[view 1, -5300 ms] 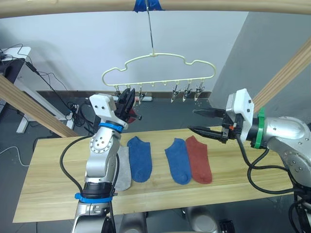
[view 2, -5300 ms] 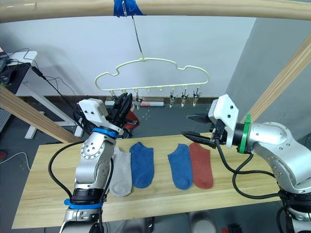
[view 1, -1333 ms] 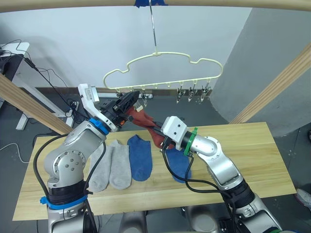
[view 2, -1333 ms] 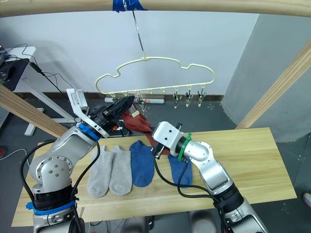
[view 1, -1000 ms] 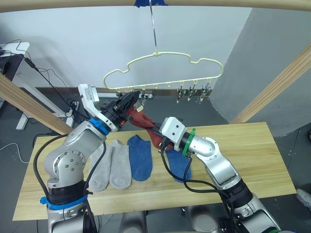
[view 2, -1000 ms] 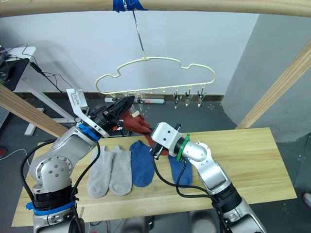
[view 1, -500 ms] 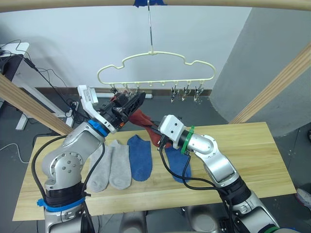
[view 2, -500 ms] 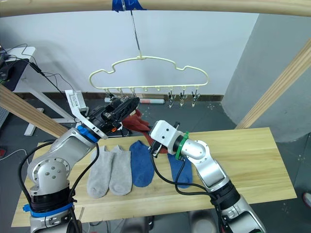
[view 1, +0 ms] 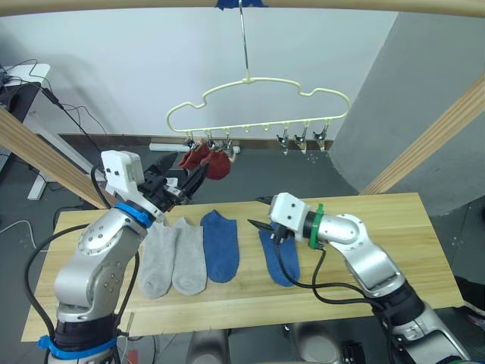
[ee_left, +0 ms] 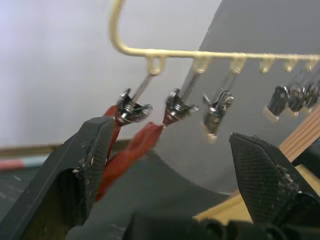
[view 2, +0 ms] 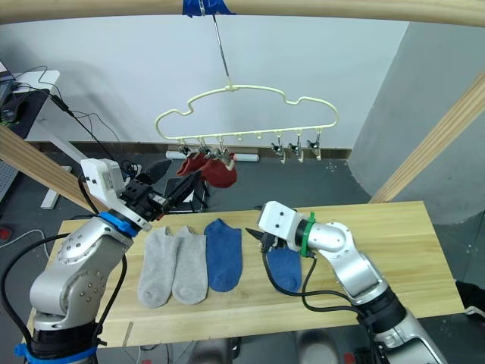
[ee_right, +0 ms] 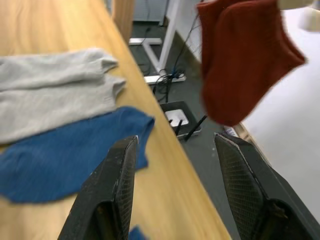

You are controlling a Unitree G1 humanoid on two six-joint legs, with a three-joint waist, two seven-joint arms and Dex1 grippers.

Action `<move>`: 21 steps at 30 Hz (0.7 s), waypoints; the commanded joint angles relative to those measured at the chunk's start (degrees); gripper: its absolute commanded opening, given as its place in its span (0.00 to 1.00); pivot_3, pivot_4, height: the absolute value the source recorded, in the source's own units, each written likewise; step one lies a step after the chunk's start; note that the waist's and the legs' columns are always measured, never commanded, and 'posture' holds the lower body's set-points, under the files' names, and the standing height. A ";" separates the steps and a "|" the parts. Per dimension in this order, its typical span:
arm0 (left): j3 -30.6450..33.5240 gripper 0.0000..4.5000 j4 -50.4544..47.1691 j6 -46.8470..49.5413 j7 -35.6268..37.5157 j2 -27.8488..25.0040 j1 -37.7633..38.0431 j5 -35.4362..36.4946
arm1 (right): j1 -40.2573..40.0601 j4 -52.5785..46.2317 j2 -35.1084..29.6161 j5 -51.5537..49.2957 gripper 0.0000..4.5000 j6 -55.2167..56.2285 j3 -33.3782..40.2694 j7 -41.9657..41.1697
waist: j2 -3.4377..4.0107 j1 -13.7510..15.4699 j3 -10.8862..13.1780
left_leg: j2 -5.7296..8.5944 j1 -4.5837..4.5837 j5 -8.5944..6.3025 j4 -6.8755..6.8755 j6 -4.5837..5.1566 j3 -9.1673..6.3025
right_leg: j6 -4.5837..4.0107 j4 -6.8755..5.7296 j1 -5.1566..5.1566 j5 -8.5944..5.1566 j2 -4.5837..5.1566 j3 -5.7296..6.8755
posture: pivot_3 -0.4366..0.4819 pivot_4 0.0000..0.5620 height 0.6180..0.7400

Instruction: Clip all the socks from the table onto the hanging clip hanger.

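dark red socks (view 1: 208,161) now hang clipped at upper left of the clip hanger (view 1: 258,106), both let go since a sec ago: left gripper (view 1: 179,182) wide, right gripper (view 1: 267,214) part open over bench (view 1: 394,220), leaving 2 grey socks (view 1: 173,256) + 2 blue socks (view 1: 221,244) to clip.
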State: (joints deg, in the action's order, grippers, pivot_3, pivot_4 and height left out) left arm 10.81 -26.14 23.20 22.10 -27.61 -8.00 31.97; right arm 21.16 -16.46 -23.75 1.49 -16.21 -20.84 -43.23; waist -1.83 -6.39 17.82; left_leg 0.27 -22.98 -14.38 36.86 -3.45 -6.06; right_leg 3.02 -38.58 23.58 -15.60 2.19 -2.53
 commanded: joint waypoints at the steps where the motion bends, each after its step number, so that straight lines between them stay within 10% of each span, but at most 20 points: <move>1: -3.20 0.91 -4.25 -7.96 0.32 1.79 2.61 -6.77 | -0.73 -8.08 -4.89 -8.80 0.56 0.76 9.13 -5.51 | 0.00 0.14 0.00 | -0.02 -0.02 0.00 0.00 0.00 0.00 | 0.00 0.03 -0.01 0.00 0.03 0.00 | 0.27 0.53 1.00; 5: -4.65 0.91 -3.55 -11.17 -1.00 5.71 3.02 -8.55 | -0.11 -11.63 -9.39 -17.71 0.56 -4.16 16.82 -8.55 | 0.00 0.28 0.00 | 0.04 -0.01 -0.01 0.06 0.02 -0.01 | 0.01 0.04 -0.07 0.00 -0.01 0.04 | 0.26 0.53 1.00; 12: -8.43 0.44 -0.86 -14.02 -2.68 10.59 2.01 -13.41 | 1.38 -15.45 -14.10 -24.56 0.57 -11.33 22.17 -7.79 | 0.00 -0.05 0.00 | 0.05 0.01 0.00 0.07 0.03 0.02 | 0.01 -0.01 -0.07 0.00 -0.09 0.02 | 0.21 0.54 1.00; 21: -9.86 0.44 7.77 -16.85 -4.18 15.01 -3.85 -17.08 | 1.91 -17.60 -15.94 -27.93 0.57 -15.65 23.86 -5.36 | -0.01 -0.16 0.00 | 0.08 0.00 0.00 0.10 0.04 0.03 | 0.01 -0.01 -0.07 0.00 -0.08 0.03 | 0.19 0.54 1.00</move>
State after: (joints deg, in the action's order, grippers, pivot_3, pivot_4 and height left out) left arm 1.44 -19.00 8.15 18.55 -13.19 -10.52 15.80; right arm 22.14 -31.41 -38.96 -24.59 -31.29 1.08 -48.95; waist -1.84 -6.55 17.82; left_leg 0.35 -22.98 -14.38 36.96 -3.42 -6.03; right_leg 3.04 -38.59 23.50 -15.59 2.11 -2.50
